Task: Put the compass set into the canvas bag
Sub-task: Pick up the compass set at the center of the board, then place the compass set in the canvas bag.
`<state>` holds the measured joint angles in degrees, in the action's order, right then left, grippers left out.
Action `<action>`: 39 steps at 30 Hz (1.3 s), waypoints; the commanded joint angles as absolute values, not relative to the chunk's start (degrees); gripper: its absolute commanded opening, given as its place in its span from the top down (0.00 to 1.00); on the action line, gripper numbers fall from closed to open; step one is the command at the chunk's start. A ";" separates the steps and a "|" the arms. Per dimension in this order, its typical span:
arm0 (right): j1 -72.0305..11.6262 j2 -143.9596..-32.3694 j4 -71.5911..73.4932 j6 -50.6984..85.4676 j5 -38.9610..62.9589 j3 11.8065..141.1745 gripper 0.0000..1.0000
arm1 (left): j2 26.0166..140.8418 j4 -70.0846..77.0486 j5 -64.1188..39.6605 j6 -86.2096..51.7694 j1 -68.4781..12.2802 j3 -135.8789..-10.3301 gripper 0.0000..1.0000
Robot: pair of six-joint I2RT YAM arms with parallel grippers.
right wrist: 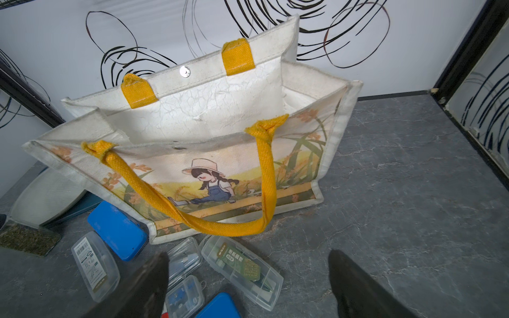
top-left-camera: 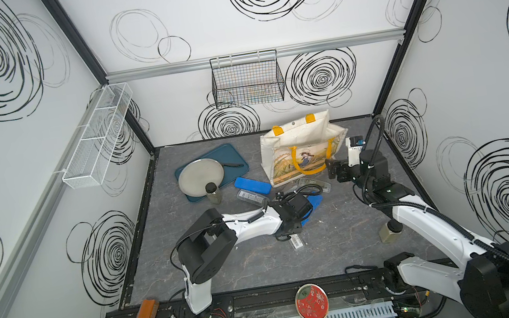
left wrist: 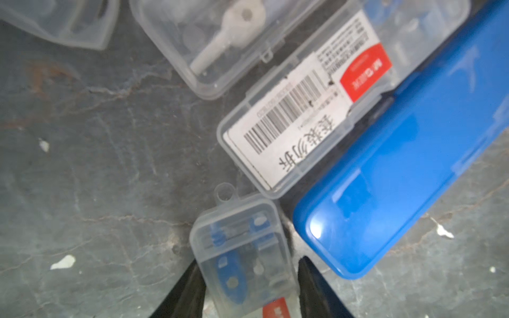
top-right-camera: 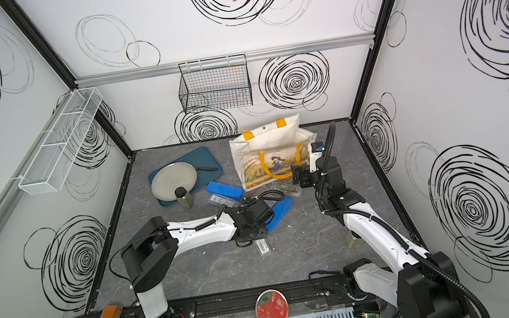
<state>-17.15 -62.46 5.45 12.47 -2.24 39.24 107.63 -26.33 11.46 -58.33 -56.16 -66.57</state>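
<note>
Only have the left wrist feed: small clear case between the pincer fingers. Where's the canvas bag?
Observer: The canvas bag stands upright at the back of the table, on the right arm's side.
Operator: Mouth open?
Observer: Yes. The right wrist view shows it gaping upward, and the front yellow handle hangs down outside.
Operator: Right pincer?
Observer: The right pincer is open and empty, facing the bag's printed front.
</note>
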 commanded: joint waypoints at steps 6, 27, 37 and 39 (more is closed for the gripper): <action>-18.98 -62.86 10.80 11.66 0.97 38.57 0.07 | 93.07 -14.59 23.35 -56.90 -55.77 -54.67 0.53; -34.18 -77.38 14.00 6.43 28.92 45.37 0.22 | 75.31 38.80 8.40 -50.07 -36.11 -30.97 0.54; -36.65 -87.07 17.84 9.29 31.99 49.77 0.28 | 76.86 48.23 1.17 -47.95 -35.16 -29.90 0.54; -36.65 -88.68 18.31 10.09 33.73 51.01 0.32 | 76.90 48.25 0.89 -48.10 -35.16 -29.72 0.53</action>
<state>-36.58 -87.26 15.40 8.25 30.28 48.25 76.53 41.98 3.27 -49.06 -35.44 -30.22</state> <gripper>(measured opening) 0.691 0.469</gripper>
